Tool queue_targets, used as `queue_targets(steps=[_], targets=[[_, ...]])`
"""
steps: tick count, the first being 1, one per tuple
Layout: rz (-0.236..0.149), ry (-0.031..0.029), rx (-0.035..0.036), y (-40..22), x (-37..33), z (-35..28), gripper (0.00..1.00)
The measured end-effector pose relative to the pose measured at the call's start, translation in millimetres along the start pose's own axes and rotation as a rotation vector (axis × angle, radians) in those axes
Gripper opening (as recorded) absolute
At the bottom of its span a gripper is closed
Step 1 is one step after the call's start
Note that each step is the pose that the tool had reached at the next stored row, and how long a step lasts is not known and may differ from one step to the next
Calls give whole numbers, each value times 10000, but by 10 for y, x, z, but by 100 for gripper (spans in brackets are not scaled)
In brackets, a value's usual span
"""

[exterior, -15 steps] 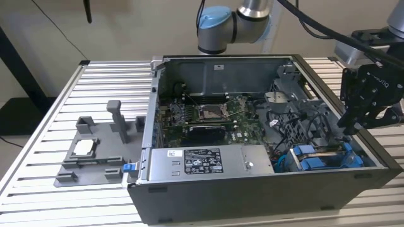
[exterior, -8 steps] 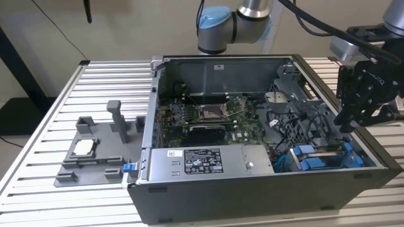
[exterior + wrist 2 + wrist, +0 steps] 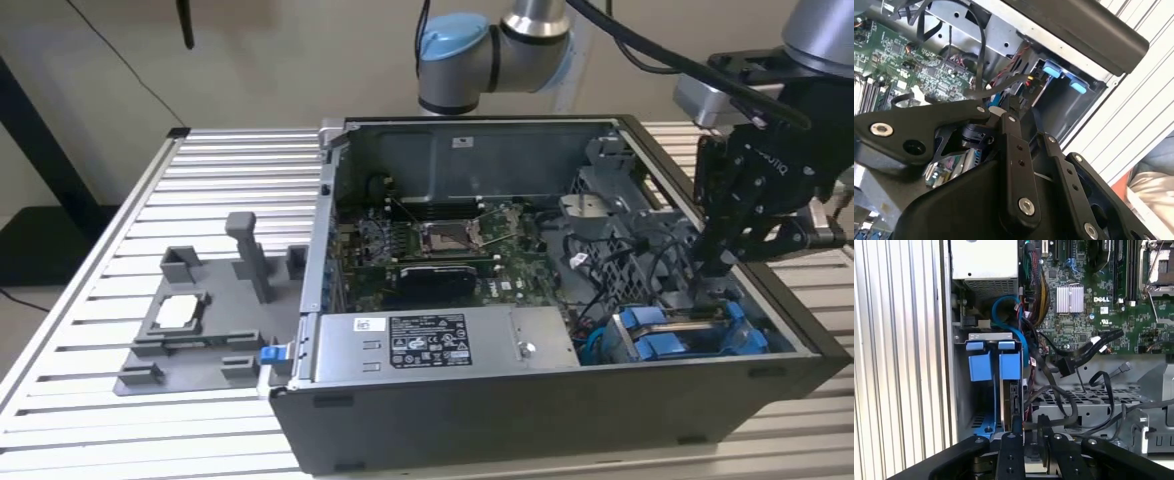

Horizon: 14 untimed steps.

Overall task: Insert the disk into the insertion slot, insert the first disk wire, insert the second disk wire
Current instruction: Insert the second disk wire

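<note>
My gripper (image 3: 1030,429) is part open and empty, near the top of the open case (image 3: 534,400). Just beyond it, the disk (image 3: 1010,365) sits in the insertion slot (image 3: 963,390) with its blue carrier tabs showing. Loose black cables (image 3: 1065,366) crowd right beside the slot, and a blue cable (image 3: 1023,342) loops behind it. Farther off are the power-supply box (image 3: 984,260) and the motherboard (image 3: 1089,300). The slatted surface (image 3: 899,340) runs alongside the case.
</note>
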<state>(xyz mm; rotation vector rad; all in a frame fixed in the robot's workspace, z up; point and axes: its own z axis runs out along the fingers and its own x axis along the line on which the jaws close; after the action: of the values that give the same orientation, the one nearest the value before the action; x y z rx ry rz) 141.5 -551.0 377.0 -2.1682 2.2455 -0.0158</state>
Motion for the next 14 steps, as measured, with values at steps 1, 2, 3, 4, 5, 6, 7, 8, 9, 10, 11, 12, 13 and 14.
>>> queue_targets(steps=[1, 2, 3, 4, 5, 6, 7, 8, 9, 10, 11, 12, 13, 14], targets=[[-1, 0, 1, 18, -11, -1, 27], [-1, 0, 1, 38, -23, -1, 27], [-1, 0, 2, 56, -35, -1, 27], [-1, 0, 4, 76, -47, -1, 27], [0, 0, 5, 95, -59, -2, 27], [0, 0, 8, 114, -74, -2, 27], [0, 0, 11, 133, -90, -2, 27], [-1, -1, 14, 150, -103, -3, 27], [-1, -1, 16, 165, -114, -3, 27], [0, -2, 19, 179, -123, -4, 27], [-1, 0, 21, 188, -129, -6, 27], [0, 0, 21, 196, -135, -10, 27], [-1, 2, 21, 202, -139, -17, 27], [-1, 2, 21, 207, -142, -27, 27]])
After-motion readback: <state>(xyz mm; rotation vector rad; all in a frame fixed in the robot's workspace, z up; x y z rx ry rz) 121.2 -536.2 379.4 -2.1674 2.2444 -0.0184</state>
